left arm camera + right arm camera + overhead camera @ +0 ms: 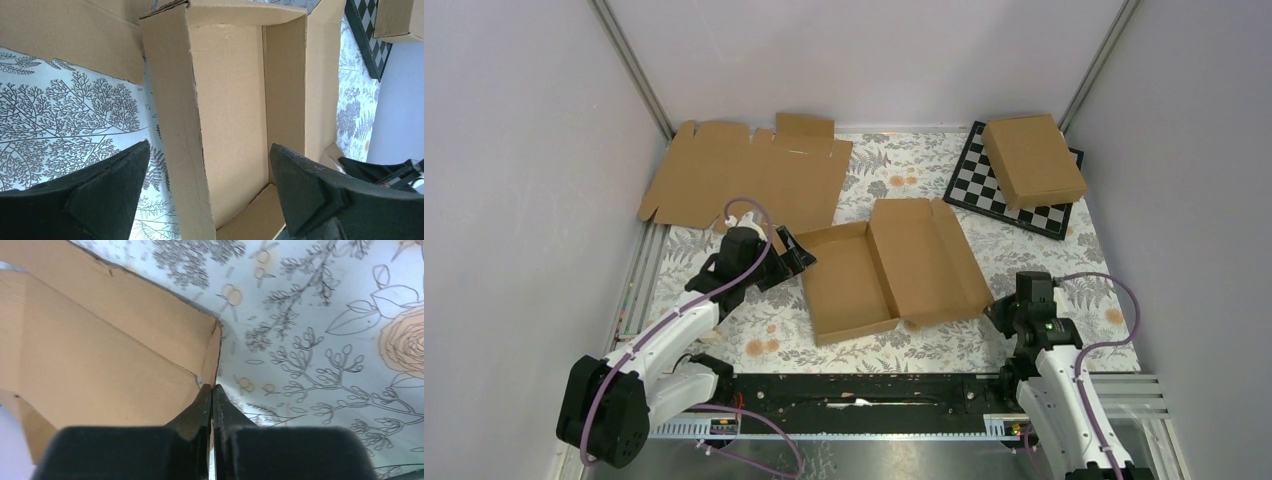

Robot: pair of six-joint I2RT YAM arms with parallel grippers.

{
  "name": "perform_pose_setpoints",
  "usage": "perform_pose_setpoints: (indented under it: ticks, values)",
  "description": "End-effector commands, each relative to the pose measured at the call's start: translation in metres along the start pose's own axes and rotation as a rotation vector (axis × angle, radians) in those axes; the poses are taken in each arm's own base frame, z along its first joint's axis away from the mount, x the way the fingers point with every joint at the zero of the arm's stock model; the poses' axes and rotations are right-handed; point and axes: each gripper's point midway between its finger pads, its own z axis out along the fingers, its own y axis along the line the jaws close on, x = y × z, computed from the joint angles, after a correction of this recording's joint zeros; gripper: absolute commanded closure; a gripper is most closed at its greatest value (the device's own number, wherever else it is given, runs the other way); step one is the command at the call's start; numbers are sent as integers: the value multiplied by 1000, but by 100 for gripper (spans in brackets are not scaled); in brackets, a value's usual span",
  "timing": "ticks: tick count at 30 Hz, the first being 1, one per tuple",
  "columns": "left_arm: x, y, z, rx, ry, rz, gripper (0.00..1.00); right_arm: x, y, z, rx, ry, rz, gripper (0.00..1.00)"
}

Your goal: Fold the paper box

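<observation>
The right gripper [997, 313] [212, 392] is closed, its two fingers pressed together on the thin edge of a side flap at the near right corner of the paper box [894, 268] [100, 365]. The right wrist view shows that flap edge running down into the seam between the fingertips. The left gripper [796, 260] [209, 150] stands spread wide at the opposite side of the box, gripping nothing. In the left wrist view the upright left wall of the tray rises between its two black fingers [100, 200], one outside over the patterned cloth and one over the tray's inside, with no clear contact on either. The box lies open near the middle of the table [924, 165], between the two grippers. Its shallow tray is on the left with walls raised, and its lid is laid flat to the right with narrow flaps along its edges. Beyond it to the left lies a wide flat cardboard sheet [744, 175]. At the far right a chessboard [972, 185] carries a closed brown box [1034, 160].
</observation>
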Motion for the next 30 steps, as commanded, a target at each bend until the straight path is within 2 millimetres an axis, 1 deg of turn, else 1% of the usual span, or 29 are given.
perform_pose_setpoints:
  ticks: [1,2,4,6,8,10,11,13,15,16,17,19,22,24,25,27,30]
  values:
    - [-20,-18,0,41,-59,45,1,-32,49,-28,-148,-104,-103,100]
    - [-23,-21,-1,50,-61,65,1,-39,59,-38,-187,-139,-158,100]
    - [-29,-34,-4,91,-63,110,1,-53,83,-60,-301,-218,-264,100]
    - [-35,-49,-6,137,-53,179,1,-59,108,-84,-443,-277,-365,100]
    - [-42,-61,-7,159,-43,222,1,-52,132,-107,-598,-285,-491,100]
    - [-51,-75,-7,192,-43,255,1,-43,148,-121,-695,-264,-573,100]
    - [-55,-85,-7,233,-55,280,3,-38,155,-127,-741,-248,-612,100]
    - [-66,-105,-6,314,-102,303,6,-29,163,-134,-805,-209,-669,100]
    - [-75,-121,-2,368,-151,338,7,-26,169,-137,-829,-196,-698,100]
    - [-84,-128,0,367,-171,354,7,-27,169,-138,-826,-198,-707,100]
    - [-86,-125,6,345,-161,370,8,-28,168,-139,-819,-201,-718,100]
    - [-97,-133,7,325,-161,414,8,-30,166,-140,-803,-210,-737,100]
    - [-104,-138,5,309,-164,452,9,-29,165,-140,-802,-217,-769,100]
    - [-100,-142,4,309,-148,474,9,-28,167,-141,-816,-220,-776,100]
    - [-95,-145,4,318,-132,487,10,-28,169,-142,-824,-223,-779,100]
    - [-80,-144,7,305,-85,501,10,-30,174,-147,-845,-233,-789,100]
    - [-56,-131,8,267,-32,497,10,-27,187,-160,-907,-221,-814,100]
